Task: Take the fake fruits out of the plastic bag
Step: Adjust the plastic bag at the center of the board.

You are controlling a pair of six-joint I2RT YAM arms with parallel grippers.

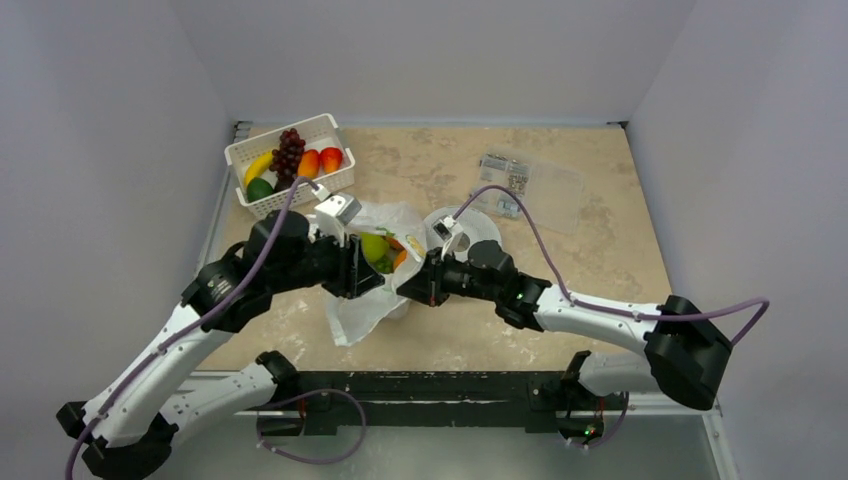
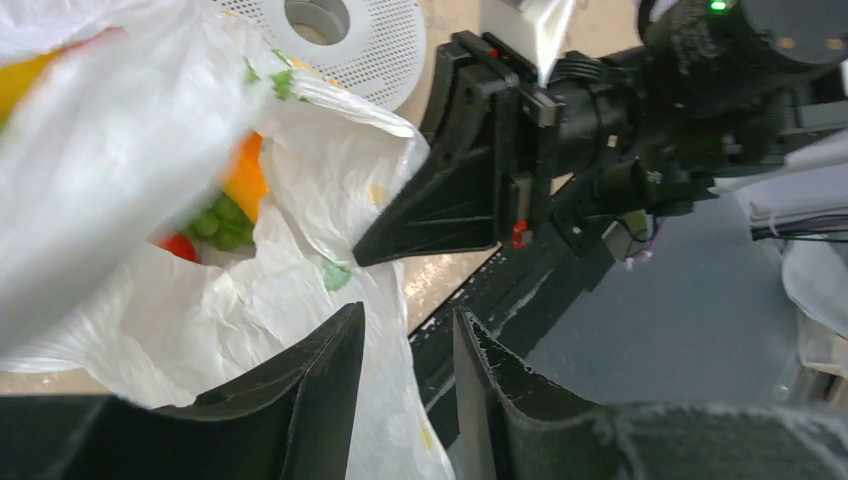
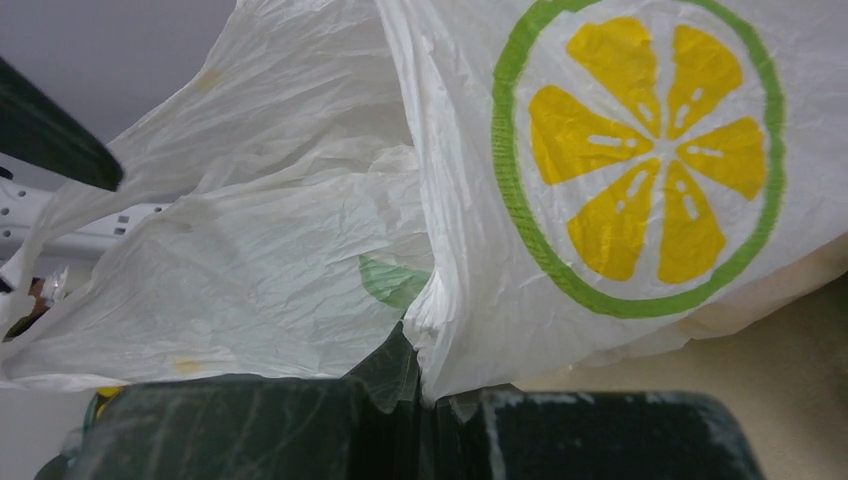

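Both my arms reach forward from their bases and fold inward, elbows pushed out to either side, forearms aimed at each other. The left end effector points right with its jaws partly apart: I see a narrow gap between the two fingers. The right end effector points left, its tip close to the left one, jaws pressed together, with a fold of the plastic bag pinched between them.

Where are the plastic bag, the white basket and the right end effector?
plastic bag (image 1: pixel 352 312), top view, lower crumpled flap.
white basket (image 1: pixel 300 198), top view, near side wall.
right end effector (image 2: pixel 372 250), left wrist view, closed fingertips.
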